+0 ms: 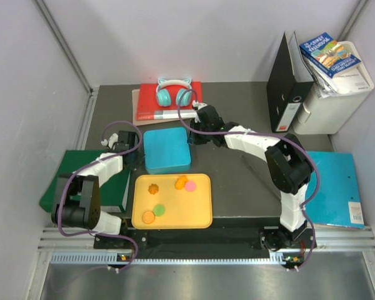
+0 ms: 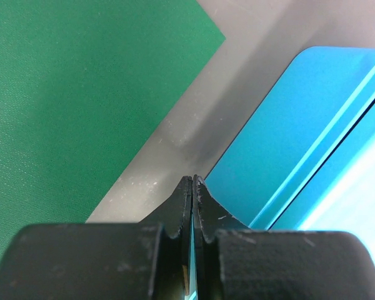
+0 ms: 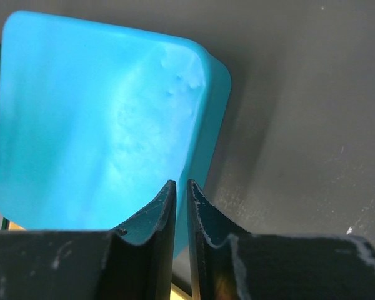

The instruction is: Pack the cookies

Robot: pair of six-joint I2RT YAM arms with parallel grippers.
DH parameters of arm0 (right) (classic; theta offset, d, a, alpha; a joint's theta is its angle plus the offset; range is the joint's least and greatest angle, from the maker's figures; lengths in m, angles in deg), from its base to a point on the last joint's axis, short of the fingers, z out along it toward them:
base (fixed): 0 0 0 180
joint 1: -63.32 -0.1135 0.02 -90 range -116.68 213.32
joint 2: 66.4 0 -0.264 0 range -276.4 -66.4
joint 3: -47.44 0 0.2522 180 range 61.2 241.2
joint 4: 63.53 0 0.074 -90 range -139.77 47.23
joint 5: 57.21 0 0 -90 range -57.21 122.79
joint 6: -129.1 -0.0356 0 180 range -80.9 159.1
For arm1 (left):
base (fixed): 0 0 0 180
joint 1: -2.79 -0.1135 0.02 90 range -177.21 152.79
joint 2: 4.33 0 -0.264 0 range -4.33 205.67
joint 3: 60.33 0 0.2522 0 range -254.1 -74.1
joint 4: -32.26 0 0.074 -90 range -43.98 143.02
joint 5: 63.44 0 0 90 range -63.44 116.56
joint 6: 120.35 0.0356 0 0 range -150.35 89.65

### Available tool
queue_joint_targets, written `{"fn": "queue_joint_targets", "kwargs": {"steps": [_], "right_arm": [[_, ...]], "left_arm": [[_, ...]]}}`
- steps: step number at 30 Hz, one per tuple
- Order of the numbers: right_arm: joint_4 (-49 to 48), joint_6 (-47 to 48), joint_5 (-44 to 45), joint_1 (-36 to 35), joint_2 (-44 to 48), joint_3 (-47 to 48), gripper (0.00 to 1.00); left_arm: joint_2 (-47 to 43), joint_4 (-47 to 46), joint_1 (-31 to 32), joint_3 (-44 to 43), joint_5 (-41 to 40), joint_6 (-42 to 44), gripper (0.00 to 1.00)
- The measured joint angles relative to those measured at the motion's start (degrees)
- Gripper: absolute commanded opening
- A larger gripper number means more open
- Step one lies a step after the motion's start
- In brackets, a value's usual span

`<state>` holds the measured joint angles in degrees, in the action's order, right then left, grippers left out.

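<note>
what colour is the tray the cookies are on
Yellow. The tray shows best in the top external view.

Small flat toy cookies [image 1: 159,210]: three orange, one pink, one green, all plain. Rectangular plastic tray [image 1: 199,214]: uniform yellow-orange. Rounded square plastic box [image 1: 167,150]: solid sky blue. Tabletop [image 1: 244,181]: dark grey. Flat card folder [image 1: 55,182]: green. Over-ear headphones [image 1: 174,94]: teal. Flat rectangular book [image 1: 147,100]: red.

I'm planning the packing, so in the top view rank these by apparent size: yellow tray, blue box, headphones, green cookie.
Largest to smallest:
1. yellow tray
2. blue box
3. headphones
4. green cookie
None look close enough to doubt.
</note>
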<state>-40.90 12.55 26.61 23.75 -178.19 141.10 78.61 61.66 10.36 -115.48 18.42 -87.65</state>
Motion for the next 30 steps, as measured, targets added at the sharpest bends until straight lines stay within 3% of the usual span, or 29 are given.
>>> {"fn": "queue_joint_targets", "kwargs": {"steps": [7, 17, 24, 30], "right_arm": [[-0.8, 0.0, -0.6, 0.0, 0.4, 0.0, 0.15], [-2.7, 0.0, -1.2, 0.0, 4.7, -0.7, 0.16], [-7.7, -1.2, -10.2, 0.0, 5.5, -1.5, 0.15], [-10.5, -3.4, -17.0, 0.0, 2.5, -1.4, 0.15]], "left_arm": [[0.1, 0.0, 0.0, 0.0, 0.0, 0.0, 0.02], [-2.1, 4.6, -0.5, -2.2, -4.8, -0.3, 0.20], [-7.8, 7.3, -0.9, -4.8, -9.6, -1.1, 0.28], [-8.7, 6.8, -1.1, -4.8, -8.7, -1.2, 0.27]]}}
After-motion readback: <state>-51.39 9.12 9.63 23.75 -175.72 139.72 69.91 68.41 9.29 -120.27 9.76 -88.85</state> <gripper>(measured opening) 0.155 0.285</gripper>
